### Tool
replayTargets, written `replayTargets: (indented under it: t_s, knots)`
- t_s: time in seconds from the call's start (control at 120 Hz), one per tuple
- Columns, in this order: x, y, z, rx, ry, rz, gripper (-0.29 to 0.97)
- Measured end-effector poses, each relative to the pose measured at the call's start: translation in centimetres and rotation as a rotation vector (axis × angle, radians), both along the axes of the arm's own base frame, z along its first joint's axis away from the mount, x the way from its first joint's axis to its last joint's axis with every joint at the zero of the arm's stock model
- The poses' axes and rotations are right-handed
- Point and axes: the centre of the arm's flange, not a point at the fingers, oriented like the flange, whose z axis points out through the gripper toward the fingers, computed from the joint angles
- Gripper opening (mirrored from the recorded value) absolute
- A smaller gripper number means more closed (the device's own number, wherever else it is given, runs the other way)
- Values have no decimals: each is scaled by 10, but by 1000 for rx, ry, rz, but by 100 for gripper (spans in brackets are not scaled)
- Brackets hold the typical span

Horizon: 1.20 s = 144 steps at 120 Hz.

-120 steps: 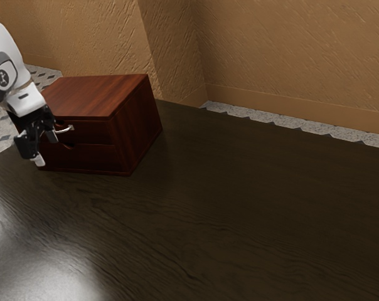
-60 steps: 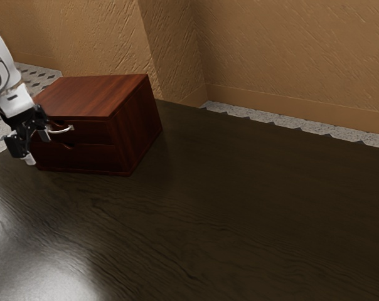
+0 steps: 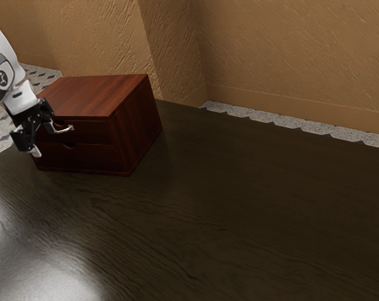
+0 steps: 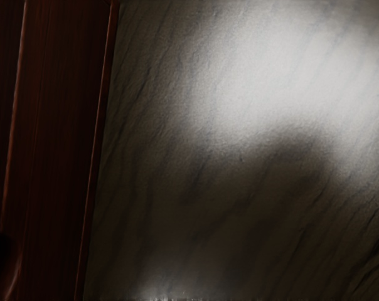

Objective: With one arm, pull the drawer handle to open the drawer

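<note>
Exterior view: The cabinet point(image 3: 98, 100) sits at the table's point(image 3: 227, 207) far corner, toward the exterior view's left and near the wall point(image 3: 290, 50). The arm point(image 3: 4, 69) comes in from the left edge. Jaws hang at the cabinet's front, level with the upper drawer point(image 3: 89, 130) and just beside its wire handle point(image 3: 64, 129). The hand is tilted, presumably so a pull runs straight out along the drawer's travel. I cannot tell whether the jaws are clenched on the handle or released; the hand's body masks the contact. The drawer front looks flush or nearly so, and I judge the opening not yet done. There is a small dark mark on the arm's grey joint cap, too small to read. I see no other writing.

Wrist view: The camera looks down past the cabinet's dark red front edge onto the table, which shows a broad glare patch with the hand's shadow across it. No labels here.
</note>
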Motion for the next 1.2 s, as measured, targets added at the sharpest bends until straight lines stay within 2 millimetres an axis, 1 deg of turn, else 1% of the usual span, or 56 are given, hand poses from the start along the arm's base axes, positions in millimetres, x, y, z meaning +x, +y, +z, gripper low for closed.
replayTargets:
  t_s: [0.117, 0.3, 0.517, 0.767, 0.833, 0.975, 1.067, 1.2]
  knots:
    - [5, 4, -4, 10, -13, -5, 68]
    - [13, 12, -3, 31, -38, -9, 68]
    - [22, 17, 0, 51, -63, -14, 67]
    - [22, 20, -1, 60, -70, -14, 53]
    - [23, 23, -5, 60, -67, -12, 50]
    - [22, 28, -10, 61, -61, -6, 47]
    - [21, 31, -10, 65, -64, -2, 47]
    - [24, 36, -9, 74, -75, -1, 46]
